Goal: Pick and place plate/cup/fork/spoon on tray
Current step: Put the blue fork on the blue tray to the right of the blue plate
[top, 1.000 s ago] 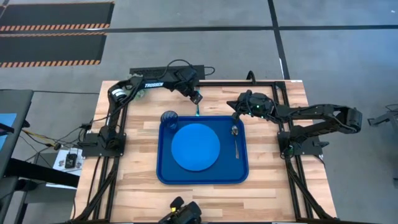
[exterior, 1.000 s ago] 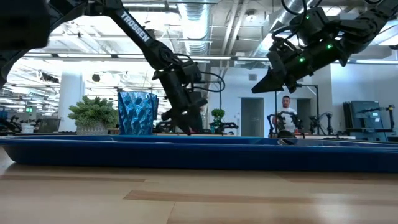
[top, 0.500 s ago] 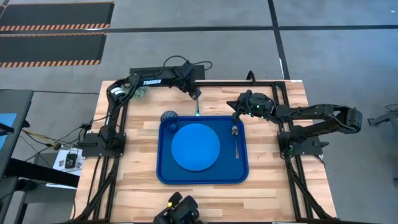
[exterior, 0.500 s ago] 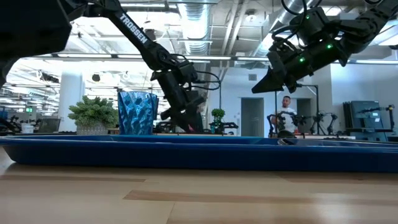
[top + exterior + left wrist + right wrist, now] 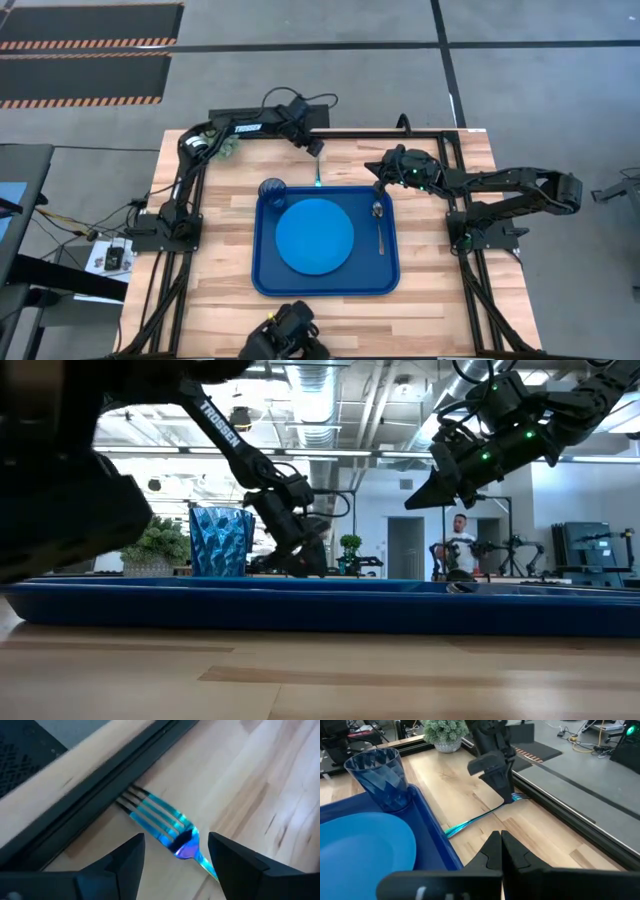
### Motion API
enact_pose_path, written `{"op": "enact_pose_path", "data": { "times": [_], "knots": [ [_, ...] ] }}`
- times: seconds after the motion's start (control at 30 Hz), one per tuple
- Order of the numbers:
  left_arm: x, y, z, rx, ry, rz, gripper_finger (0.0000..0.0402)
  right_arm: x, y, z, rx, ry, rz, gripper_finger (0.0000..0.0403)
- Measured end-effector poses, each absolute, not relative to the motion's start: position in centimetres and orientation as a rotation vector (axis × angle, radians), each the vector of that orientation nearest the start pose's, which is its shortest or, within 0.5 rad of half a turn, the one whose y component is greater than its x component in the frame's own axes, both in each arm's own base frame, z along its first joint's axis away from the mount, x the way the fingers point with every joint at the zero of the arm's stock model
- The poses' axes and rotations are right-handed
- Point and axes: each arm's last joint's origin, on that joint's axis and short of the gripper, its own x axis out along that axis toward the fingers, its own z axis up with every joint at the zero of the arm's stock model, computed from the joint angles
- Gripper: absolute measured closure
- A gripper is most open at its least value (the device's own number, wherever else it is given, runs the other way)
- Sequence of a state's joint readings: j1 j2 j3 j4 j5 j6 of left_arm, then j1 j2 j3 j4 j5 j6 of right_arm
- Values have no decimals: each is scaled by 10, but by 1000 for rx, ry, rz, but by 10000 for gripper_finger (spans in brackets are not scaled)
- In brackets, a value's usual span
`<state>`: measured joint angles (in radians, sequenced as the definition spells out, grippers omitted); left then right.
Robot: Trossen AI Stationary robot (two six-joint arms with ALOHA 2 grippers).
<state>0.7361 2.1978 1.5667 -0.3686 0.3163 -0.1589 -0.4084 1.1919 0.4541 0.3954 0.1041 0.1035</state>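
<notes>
Near the middle of the pale wooden tabletop's far edge, the left gripper [image 5: 175, 851] hovers with open fingers over the tines of the thin blue-teal fork [image 5: 165, 825], which lies outside the large dark-blue rectangular tray [image 5: 262, 280], against its far rim. The small dark-blue tumbler cup [image 5: 271, 189], round bright-blue plate [image 5: 314, 236] and dark-handled spoon [image 5: 379, 226] sit inside the tray. Right of them, the right gripper [image 5: 380, 183] hangs with its fingers closed and empty. The flat fork could slip or pivot if pinched at the tines.
</notes>
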Motion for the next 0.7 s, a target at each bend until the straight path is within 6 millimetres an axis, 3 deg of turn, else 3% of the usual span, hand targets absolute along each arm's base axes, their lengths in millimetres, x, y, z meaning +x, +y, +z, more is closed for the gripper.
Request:
{"op": "enact_pose_path", "data": {
  "times": [0.2,0.57,0.7],
  "knots": [
    [351,307,143,-641,809,437,203,214,-96,196,136,319,-523,397],
    [348,311,143,-656,786,417,266,214,-96,196,118,323,-518,397],
    [352,308,148,-531,815,338,271,214,-96,196,117,324,-518,397]
  ]
}}
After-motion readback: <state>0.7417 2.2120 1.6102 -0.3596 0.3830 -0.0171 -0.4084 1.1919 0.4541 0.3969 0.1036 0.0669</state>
